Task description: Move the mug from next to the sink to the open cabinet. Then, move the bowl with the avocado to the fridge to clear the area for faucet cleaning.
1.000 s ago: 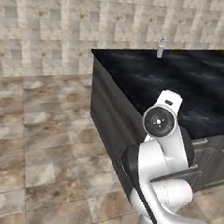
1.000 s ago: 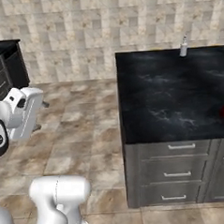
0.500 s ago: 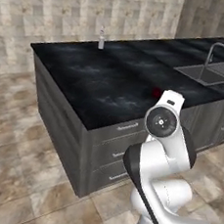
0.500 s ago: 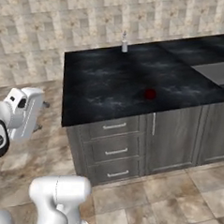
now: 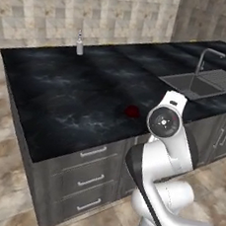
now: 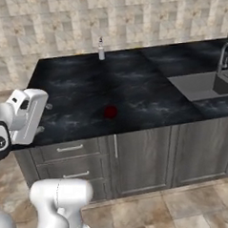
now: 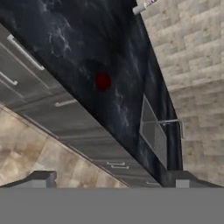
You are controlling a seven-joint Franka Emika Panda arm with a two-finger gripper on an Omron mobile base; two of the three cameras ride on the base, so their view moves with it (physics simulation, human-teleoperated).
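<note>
Well ahead of the gripper and apart from it sits the mug, a squat, rounded dark red thing, almost a ball, so it offers no long axis to line the jaws up with. In the hand view it shows beyond the two dark fingertips, which stand wide apart with nothing between them; the hand is off the counter's near edge, out over the tiled floor, so the reach, as I judge it, must go forward and over the edge onto the counter.

That counter is glossy black marble with pale veining. The mug stands alone on its open middle, near the front edge, with the sink well to its right: a grey rectangular recessed basin, and behind it the thin silver faucet with a neck bent over at the top. A slim white-and-grey bottle stands far back by the beige stone-tile wall. Below run dark grey wood-grain drawers with slim metal handles.
</note>
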